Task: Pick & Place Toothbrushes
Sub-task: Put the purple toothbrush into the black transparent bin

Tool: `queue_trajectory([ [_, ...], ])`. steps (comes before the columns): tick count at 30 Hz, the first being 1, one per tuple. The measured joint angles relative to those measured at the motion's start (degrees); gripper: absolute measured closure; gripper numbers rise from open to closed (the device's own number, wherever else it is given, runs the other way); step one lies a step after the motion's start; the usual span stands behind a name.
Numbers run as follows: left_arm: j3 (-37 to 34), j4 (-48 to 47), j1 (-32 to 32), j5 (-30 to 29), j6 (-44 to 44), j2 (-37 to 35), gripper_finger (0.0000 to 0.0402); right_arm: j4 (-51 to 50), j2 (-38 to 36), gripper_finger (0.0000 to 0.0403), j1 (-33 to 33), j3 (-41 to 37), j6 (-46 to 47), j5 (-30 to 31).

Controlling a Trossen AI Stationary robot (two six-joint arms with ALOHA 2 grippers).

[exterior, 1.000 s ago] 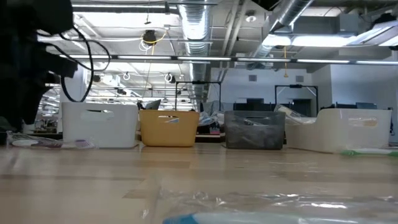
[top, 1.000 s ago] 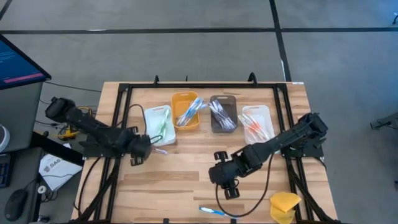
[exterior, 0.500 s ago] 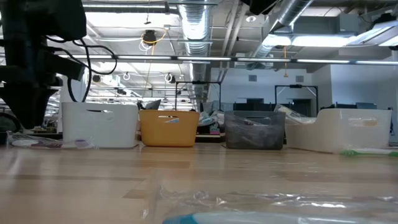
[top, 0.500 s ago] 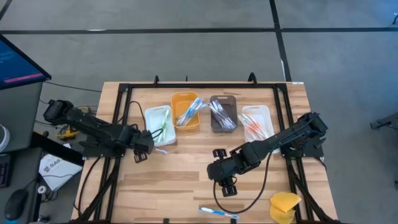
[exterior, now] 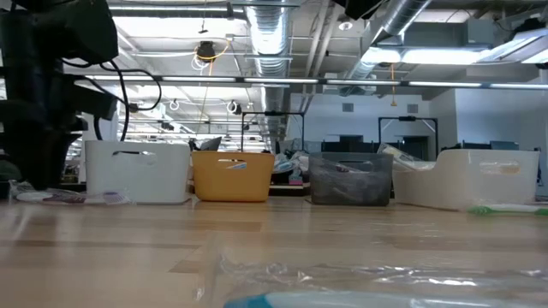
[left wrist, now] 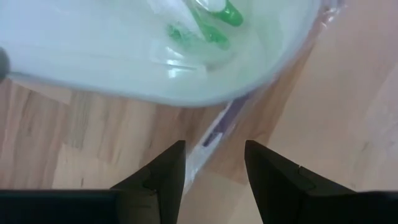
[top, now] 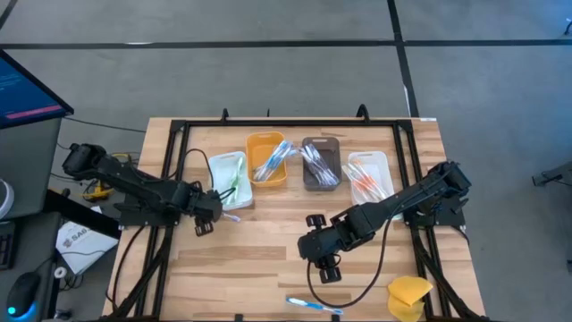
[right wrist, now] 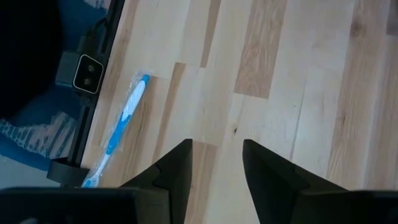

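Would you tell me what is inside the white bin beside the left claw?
Green-handled toothbrushes lie inside the white bin. Wrapping blurs them, so their number is unclear.

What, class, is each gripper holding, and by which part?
Nothing. The left gripper is open over a wrapped toothbrush beside the white bin; the right gripper is open over bare table.

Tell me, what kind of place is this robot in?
Probably a robot lab or workshop. Bare ducts and pipes run along the ceiling, desks with screens fill the room behind, and a monitor stands beside the wooden table.
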Motion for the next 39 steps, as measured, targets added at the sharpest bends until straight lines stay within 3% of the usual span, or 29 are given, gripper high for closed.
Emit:
queue_trajectory([
  [20, -2.1, 4.4, 0.0, 0.4, -0.3, 7.2, 0.0247, 0.5, 0.0, 0.027, 0.0, 0.0, -0.2, 0.0],
  [24, -2.2, 4.9, 0.0, 1.1, -0.1, 7.1, 0.0274, 0.5, 0.0, 0.0269, 0.0, 0.0, -0.2, 0.0],
  [33, -2.3, 5.9, -0.1, 1.7, 0.6, 7.2, 0.0384, 0.5, 0.1, 0.0269, 0.0, 0.0, -0.2, 0.0],
  [39, -2.2, 6.0, -0.2, 0.9, 1.3, 7.2, 0.0377, 0.5, 0.4, 0.027, -0.1, 0.0, -0.6, 0.0],
])
